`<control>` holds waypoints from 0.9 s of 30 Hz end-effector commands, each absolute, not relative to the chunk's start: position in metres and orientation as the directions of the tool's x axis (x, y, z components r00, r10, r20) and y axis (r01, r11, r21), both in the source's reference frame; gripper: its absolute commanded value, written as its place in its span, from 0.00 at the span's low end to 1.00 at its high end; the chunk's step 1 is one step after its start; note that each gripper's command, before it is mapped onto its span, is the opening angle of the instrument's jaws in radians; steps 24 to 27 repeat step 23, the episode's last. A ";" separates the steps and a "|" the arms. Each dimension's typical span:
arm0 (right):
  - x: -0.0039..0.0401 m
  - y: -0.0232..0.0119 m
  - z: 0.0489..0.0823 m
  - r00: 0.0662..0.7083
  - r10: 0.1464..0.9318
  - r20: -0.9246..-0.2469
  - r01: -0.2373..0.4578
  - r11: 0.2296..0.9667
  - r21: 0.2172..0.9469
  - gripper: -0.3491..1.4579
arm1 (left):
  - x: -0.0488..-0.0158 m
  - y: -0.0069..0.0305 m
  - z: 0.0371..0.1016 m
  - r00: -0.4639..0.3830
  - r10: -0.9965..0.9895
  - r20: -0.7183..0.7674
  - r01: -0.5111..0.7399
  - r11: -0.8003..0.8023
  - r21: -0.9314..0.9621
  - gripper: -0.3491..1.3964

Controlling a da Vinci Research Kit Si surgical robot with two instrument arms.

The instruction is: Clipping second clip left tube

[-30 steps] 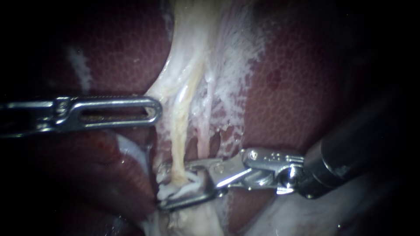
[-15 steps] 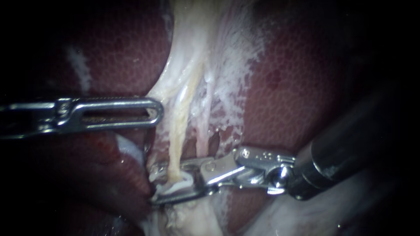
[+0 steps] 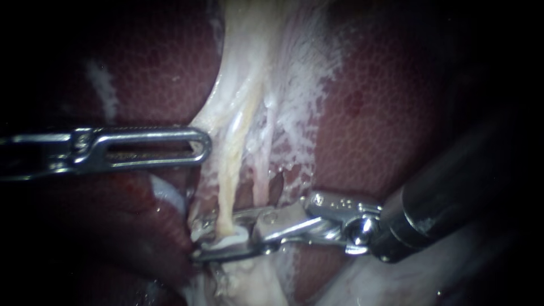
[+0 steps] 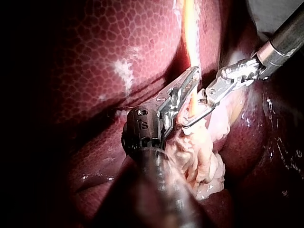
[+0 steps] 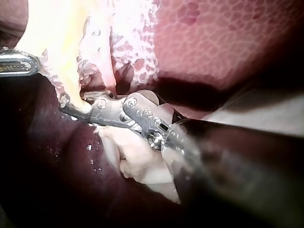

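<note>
Left tube (image 3: 229, 181) in right instrument's (image 3: 199, 240) hold, liver (image 3: 385, 113) edges close alongside.

the left tube (image 3: 229, 175) is a pale yellow cord, taut and slightly slanted, running from the far centre toward the near side over dark red liver (image 3: 368, 113). at its near end a small white clip (image 3: 229, 242) lies across it, held between the jaws of the right instrument (image 3: 196, 241)
</note>
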State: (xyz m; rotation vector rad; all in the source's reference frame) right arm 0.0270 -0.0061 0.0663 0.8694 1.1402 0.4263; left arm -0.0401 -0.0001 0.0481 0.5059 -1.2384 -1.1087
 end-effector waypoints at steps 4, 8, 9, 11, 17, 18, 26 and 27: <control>0.0266 -0.0059 0.0666 0.385 0.694 -0.608 0.123 0.614 0.779 0.00 | -0.0401 -0.0001 0.0480 -0.067 -0.871 0.486 0.388 0.426 0.817 0.00; 0.0266 -0.0059 0.0666 0.385 0.694 -0.608 0.123 0.614 0.779 0.00 | -0.0400 -0.0001 0.0480 -0.067 -0.871 0.486 0.387 0.426 0.817 0.00; 0.0266 -0.0059 0.0666 0.385 0.694 -0.608 0.123 0.614 0.779 0.00 | -0.0400 -0.0001 0.0480 -0.067 -0.871 0.486 0.387 0.426 0.817 0.00; 0.0266 -0.0060 0.0666 0.386 0.694 -0.608 0.124 0.615 0.779 0.00 | -0.0400 -0.0001 0.0480 -0.067 -0.871 0.486 0.388 0.426 0.817 0.00; 0.0266 -0.0062 0.0667 0.386 0.693 -0.609 0.125 0.615 0.778 0.00 | -0.0400 -0.0001 0.0480 -0.067 -0.871 0.486 0.388 0.426 0.817 0.00; 0.0266 -0.0062 0.0667 0.386 0.692 -0.610 0.125 0.616 0.778 0.00 | -0.0400 -0.0001 0.0480 -0.067 -0.871 0.486 0.388 0.426 0.817 0.00; 0.0265 -0.0062 0.0668 0.386 0.692 -0.610 0.125 0.616 0.778 0.00 | -0.0401 -0.0001 0.0480 -0.067 -0.871 0.486 0.388 0.426 0.817 0.00; 0.0265 -0.0062 0.0668 0.386 0.692 -0.610 0.125 0.616 0.778 0.00 | -0.0401 -0.0001 0.0480 -0.067 -0.871 0.486 0.388 0.426 0.817 0.00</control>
